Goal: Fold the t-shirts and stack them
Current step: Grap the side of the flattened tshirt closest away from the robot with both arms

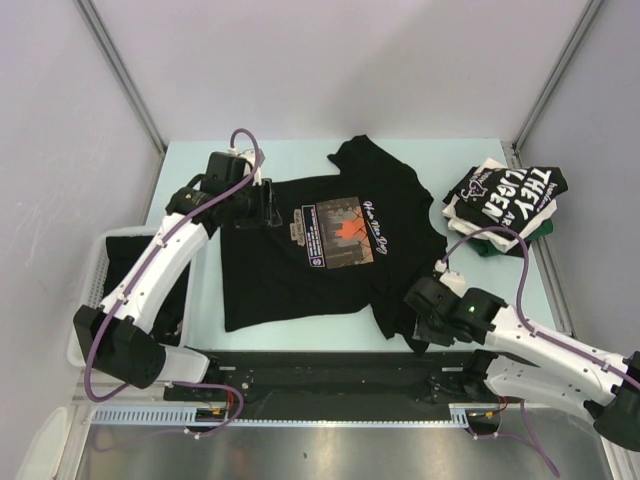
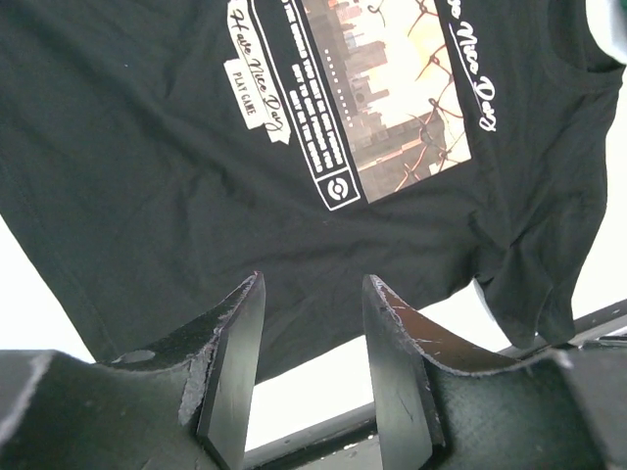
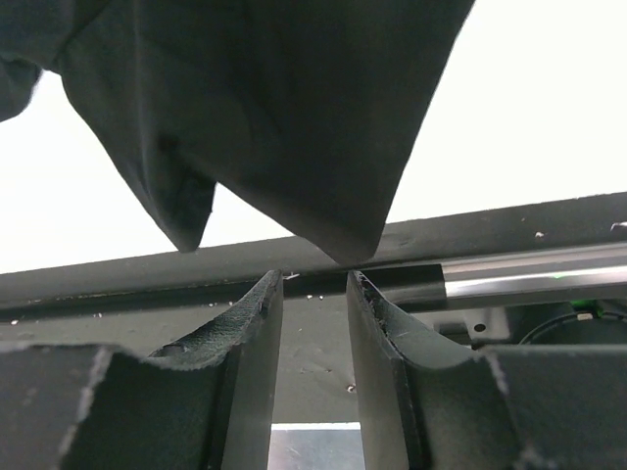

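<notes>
Presently, the black t-shirt with the orange-white print (image 1: 290, 280) lies spread flat mid-desk (image 1: 190, 170), collar toward the right. The left hand (image 2: 312, 279) hovers high above its left part, jaws parted, gripping nothing. The right hand (image 3: 313, 274) is at the near sleeve, jaws apart, the sleeve tip just beyond its fingertips and not pinched. The folded stack with white lettering (image 1: 505, 200) rests at the desk's far right. A white basket (image 1: 88, 290) holding dark cloth stands at left.

Black printed t-shirt (image 1: 290, 275) spread flat mid-worktop (image 1: 300, 160), left gripper (image 1: 262, 208) high above its left part, right gripper (image 1: 422, 325) at its near right edge; folded stack (image 1: 505, 195) far right, white basket (image 1: 86, 305) left.
</notes>
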Action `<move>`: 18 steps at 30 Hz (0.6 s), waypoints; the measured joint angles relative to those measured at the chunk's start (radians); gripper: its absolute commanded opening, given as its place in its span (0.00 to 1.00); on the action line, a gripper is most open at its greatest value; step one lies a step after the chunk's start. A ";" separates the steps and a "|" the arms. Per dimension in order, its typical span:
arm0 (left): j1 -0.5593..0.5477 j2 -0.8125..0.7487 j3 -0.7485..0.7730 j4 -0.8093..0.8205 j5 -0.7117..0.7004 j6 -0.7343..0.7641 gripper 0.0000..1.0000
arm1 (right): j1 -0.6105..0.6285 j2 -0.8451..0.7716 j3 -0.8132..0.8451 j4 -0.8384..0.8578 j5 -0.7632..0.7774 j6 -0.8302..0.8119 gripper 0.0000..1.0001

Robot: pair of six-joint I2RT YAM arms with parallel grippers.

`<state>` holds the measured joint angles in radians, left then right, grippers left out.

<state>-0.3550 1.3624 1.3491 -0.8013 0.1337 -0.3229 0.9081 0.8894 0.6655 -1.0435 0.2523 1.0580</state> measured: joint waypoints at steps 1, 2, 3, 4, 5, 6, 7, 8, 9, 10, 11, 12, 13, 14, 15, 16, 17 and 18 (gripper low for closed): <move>-0.002 0.000 0.000 -0.002 0.000 0.002 0.50 | 0.012 -0.014 -0.009 -0.003 0.006 0.019 0.38; -0.004 0.001 0.001 -0.004 0.000 0.003 0.50 | 0.021 -0.021 -0.016 -0.005 0.011 0.032 0.38; -0.006 0.002 0.002 -0.006 0.000 0.007 0.50 | 0.034 -0.024 -0.024 -0.008 0.017 0.049 0.38; -0.008 0.002 0.002 -0.008 -0.001 0.010 0.50 | 0.046 -0.024 -0.032 -0.013 0.024 0.063 0.37; -0.011 0.003 0.002 -0.011 -0.002 0.010 0.51 | 0.058 -0.019 -0.040 -0.016 0.028 0.075 0.37; -0.014 0.003 0.002 -0.014 -0.003 0.010 0.51 | 0.071 -0.012 -0.046 -0.022 0.032 0.084 0.37; -0.017 0.004 0.003 -0.018 -0.004 0.010 0.51 | 0.085 -0.001 -0.048 -0.027 0.037 0.093 0.37; -0.021 0.004 0.003 -0.019 -0.007 0.010 0.51 | 0.101 0.013 -0.049 -0.029 0.041 0.101 0.37; -0.024 0.004 0.003 -0.021 -0.007 0.010 0.51 | 0.111 0.024 -0.049 -0.029 0.045 0.106 0.38; -0.027 0.004 0.003 -0.023 -0.008 0.010 0.52 | 0.123 0.037 -0.049 -0.029 0.052 0.115 0.38; -0.030 0.004 0.003 -0.025 -0.008 0.010 0.51 | 0.134 0.054 -0.049 -0.028 0.057 0.122 0.38; -0.032 0.004 0.003 -0.026 -0.008 0.011 0.52 | 0.140 0.069 -0.049 -0.027 0.059 0.127 0.39; -0.032 0.003 0.003 -0.026 -0.009 0.011 0.52 | 0.145 0.089 -0.049 -0.027 0.062 0.134 0.39; -0.033 0.003 0.003 -0.026 -0.010 0.010 0.52 | 0.150 0.108 -0.049 -0.026 0.065 0.141 0.39; -0.034 0.003 0.003 -0.026 -0.011 0.011 0.52 | 0.153 0.126 -0.050 -0.024 0.069 0.148 0.39; -0.034 0.003 0.003 -0.027 -0.012 0.011 0.52 | 0.154 0.136 -0.052 -0.021 0.075 0.155 0.40; -0.035 0.003 0.003 -0.029 -0.017 0.011 0.52 | 0.155 0.137 -0.055 -0.020 0.080 0.164 0.40; -0.035 0.003 0.003 -0.031 -0.018 0.010 0.52 | 0.155 0.134 -0.058 -0.020 0.084 0.174 0.40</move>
<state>-0.3901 1.3655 1.3525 -0.8318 0.1154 -0.3126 1.0634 1.0233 0.6071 -1.0637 0.3367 1.2316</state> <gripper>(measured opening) 0.519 0.392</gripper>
